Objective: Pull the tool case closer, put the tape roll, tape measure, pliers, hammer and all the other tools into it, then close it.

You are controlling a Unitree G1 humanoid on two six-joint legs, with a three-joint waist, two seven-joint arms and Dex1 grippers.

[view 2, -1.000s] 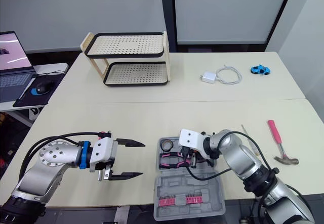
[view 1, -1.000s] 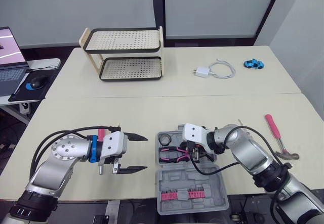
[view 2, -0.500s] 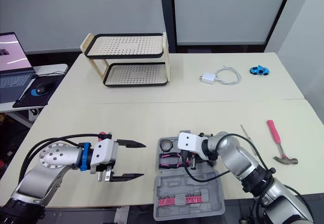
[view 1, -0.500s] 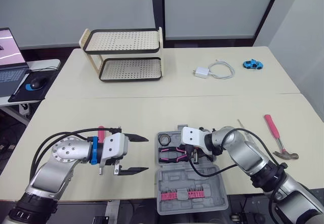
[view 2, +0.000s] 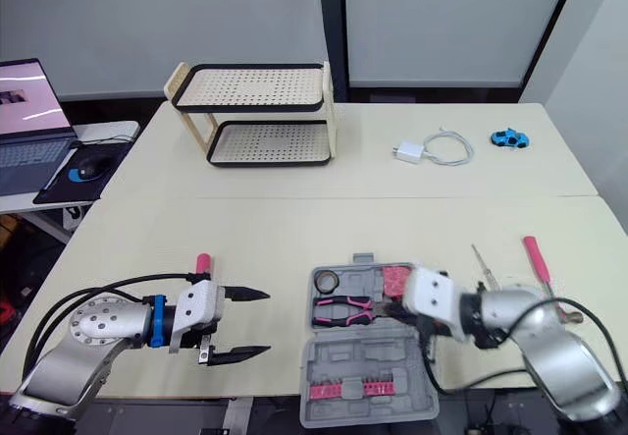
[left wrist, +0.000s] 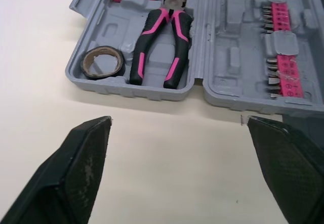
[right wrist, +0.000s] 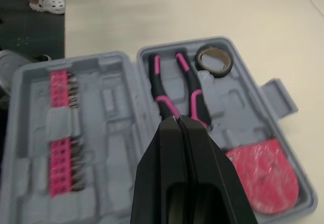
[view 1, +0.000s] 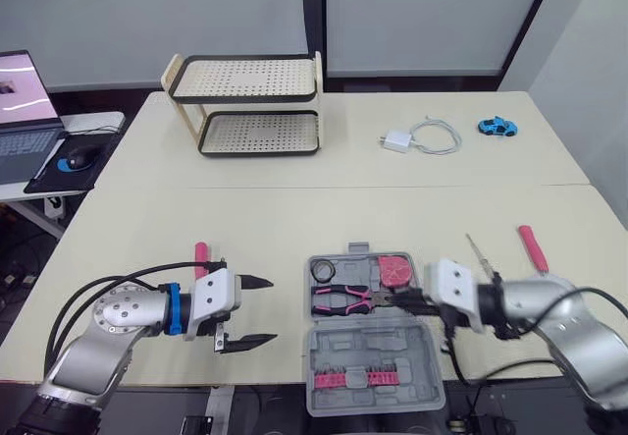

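Note:
The grey tool case [view 1: 385, 343] lies open at the table's front edge. In its far half are the tape roll [view 1: 323, 272], the pink-handled pliers [view 1: 342, 299] and the pink tape measure [view 1: 395, 270]; a row of pink bits [view 1: 360, 378] fills the near half. My right gripper [view 1: 392, 300] is shut and empty, its tip just above the pliers' head [right wrist: 178, 90]. My left gripper [view 1: 253, 311] stands open left of the case, nothing between its fingers [left wrist: 87, 166]. A pink-handled tool [view 1: 200, 255] lies behind it. The screwdriver [view 1: 479, 255] and hammer [view 1: 531, 248] lie right of the case.
A two-tier perforated rack [view 1: 245, 106] stands at the back left. A white charger with cable [view 1: 418, 138] and a blue toy car [view 1: 497, 126] lie at the back right. A laptop [view 1: 22, 101] and a mouse [view 1: 76, 163] sit on a side desk, far left.
My right gripper has drawn back to the right, off the case's far half, uncovering the tape measure. The left gripper sits slightly lower. The camera has shifted.

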